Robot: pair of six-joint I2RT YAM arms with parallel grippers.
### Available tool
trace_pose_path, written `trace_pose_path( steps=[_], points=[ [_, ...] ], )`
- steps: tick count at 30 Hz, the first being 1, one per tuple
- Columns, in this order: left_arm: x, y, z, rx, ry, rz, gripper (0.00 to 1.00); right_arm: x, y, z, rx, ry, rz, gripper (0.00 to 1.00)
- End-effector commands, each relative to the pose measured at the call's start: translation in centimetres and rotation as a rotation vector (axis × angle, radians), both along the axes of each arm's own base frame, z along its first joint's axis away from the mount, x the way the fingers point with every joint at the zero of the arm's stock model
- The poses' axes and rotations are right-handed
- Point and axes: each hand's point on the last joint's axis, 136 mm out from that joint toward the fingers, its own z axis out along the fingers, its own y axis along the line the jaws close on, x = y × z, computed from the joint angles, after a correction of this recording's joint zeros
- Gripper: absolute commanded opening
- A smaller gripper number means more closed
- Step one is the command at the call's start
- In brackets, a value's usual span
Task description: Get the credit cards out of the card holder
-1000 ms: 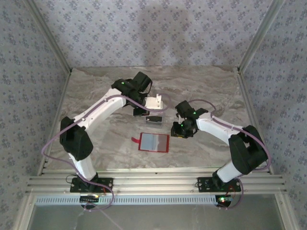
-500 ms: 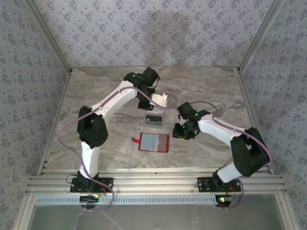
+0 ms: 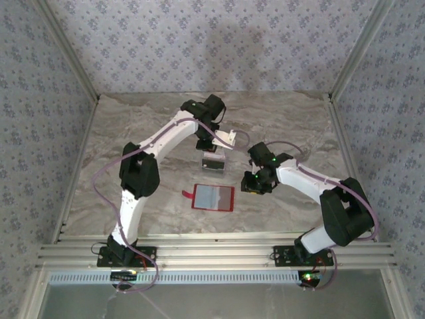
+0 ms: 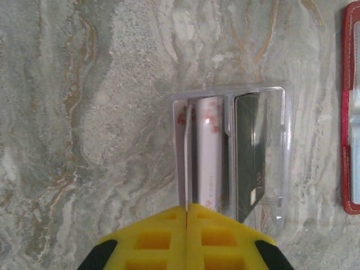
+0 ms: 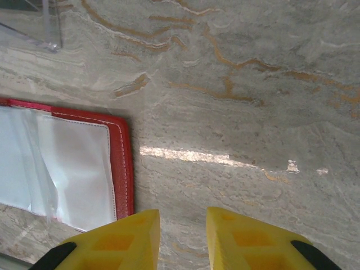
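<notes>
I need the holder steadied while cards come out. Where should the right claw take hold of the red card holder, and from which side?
Probably the red stitched border of the card holder, on the side nearest the right claw. It lies open and flat on the table, so come from above at that edge, tilted to slip under it.

Card holder [image 3: 213, 197] lies before clear rack [image 3: 213, 161]; cards [image 4: 211, 152] seemingly inside.

Table [image 4: 84, 112] marble-look, smooth, faint sheen; tray [image 4: 284, 146] clear glossy plastic; card holder [image 5: 122, 163] red, stitched.
</notes>
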Motion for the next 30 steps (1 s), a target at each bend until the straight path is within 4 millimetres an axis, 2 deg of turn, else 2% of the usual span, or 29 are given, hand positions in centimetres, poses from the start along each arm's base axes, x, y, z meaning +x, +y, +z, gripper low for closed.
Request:
trace_pose_path(
  steps=[1, 13, 15, 19, 23, 30],
  points=[
    [-0.7, 0.0, -0.3, 0.012, 0.044, -0.016, 0.00, -0.3, -0.5, 0.0, -0.005, 0.000, -0.007, 0.29],
    [-0.3, -0.3, -1.7, 0.046, 0.054, -0.005, 0.00, -0.6, -1.0, -0.1, -0.004, 0.000, -0.015, 0.29],
    [0.1, -0.3, -1.6, 0.051, 0.039, 0.000, 0.08, -0.7, -1.0, -0.1, -0.003, 0.002, -0.018, 0.29],
    [0.8, -0.6, -0.4, 0.034, 0.001, 0.011, 0.26, -0.7, -1.1, 0.0, -0.002, 0.000, -0.019, 0.29],
    [0.8, -1.2, 1.6, -0.009, -0.027, 0.007, 0.35, -0.6, -1.1, 0.2, 0.000, -0.008, -0.022, 0.29],
    [0.9, -1.2, 4.4, -0.090, -0.060, 0.053, 0.41, -0.3, -1.5, 0.4, -0.007, -0.019, -0.025, 0.29]
  ],
)
